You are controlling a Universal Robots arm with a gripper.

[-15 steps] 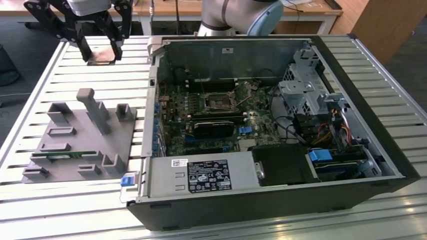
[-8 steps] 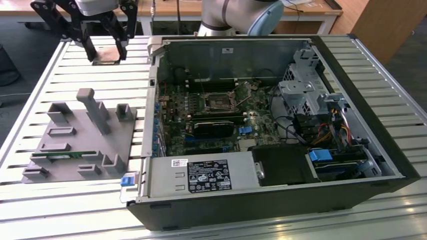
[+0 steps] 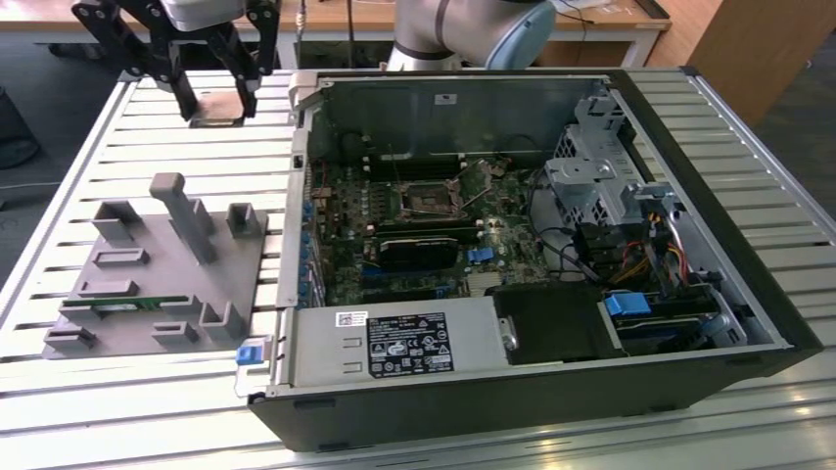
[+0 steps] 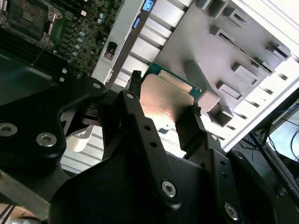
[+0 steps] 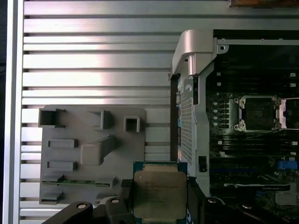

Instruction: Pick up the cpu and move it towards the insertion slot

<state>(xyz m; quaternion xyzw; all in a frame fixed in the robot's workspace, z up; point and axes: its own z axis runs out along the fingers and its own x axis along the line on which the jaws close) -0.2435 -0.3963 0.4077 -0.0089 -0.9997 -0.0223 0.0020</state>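
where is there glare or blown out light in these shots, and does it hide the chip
In the second wrist view a warm glare washes the cpu's metal top between the gripper's fingers; in the first wrist view the cpu reads clearly, while the slatted table shines; in the exterior view the table blows out nearest the camera.

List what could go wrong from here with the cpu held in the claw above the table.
1. The claw pinches the cpu only by its edges, so it might tilt or slip out in transit.
2. The raised metal wall of the computer case stands between the chip and the insertion slot; a low path could clip it.
3. The slot's frame is barely larger than the chip, so misalignment could damage it.
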